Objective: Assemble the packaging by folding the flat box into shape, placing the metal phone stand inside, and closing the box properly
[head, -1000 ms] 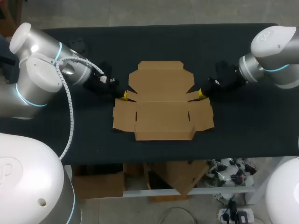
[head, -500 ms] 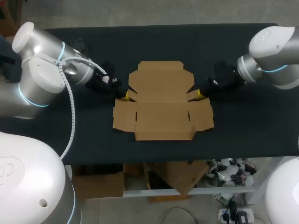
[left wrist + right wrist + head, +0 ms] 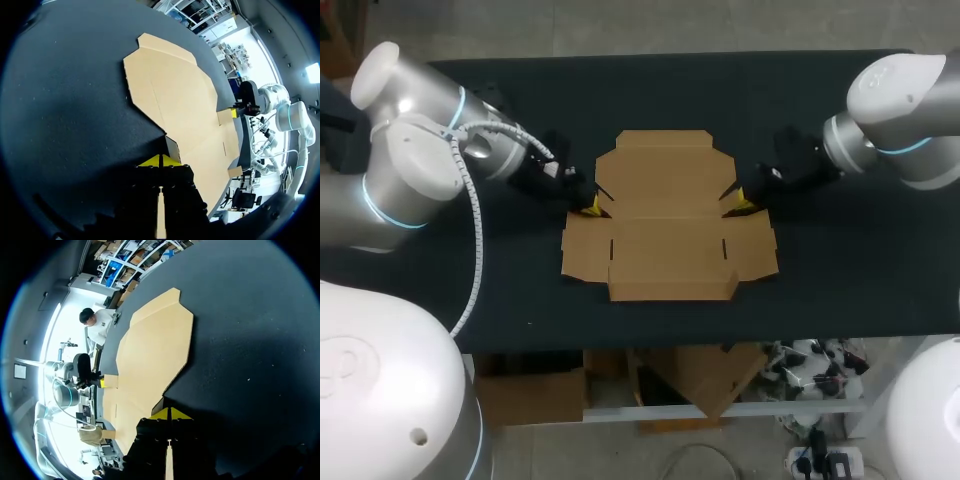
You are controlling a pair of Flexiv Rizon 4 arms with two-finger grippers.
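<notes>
Head view has my left gripper (image 3: 590, 206) and right gripper (image 3: 744, 204) pressed together, apparently, side tabs (image 3: 172, 147) of the flat box (image 3: 668, 180) just ahead; I'd nudge both evenly.

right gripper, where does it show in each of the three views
Head view: the right gripper is at the right-hand notch of the flat box.
Left wrist view: the right gripper shows as a small yellow tip at the far side of the flat box.
Right wrist view: the right gripper has its tips together at the near edge of the flat box.
Shared landmark: the flat box.
</notes>
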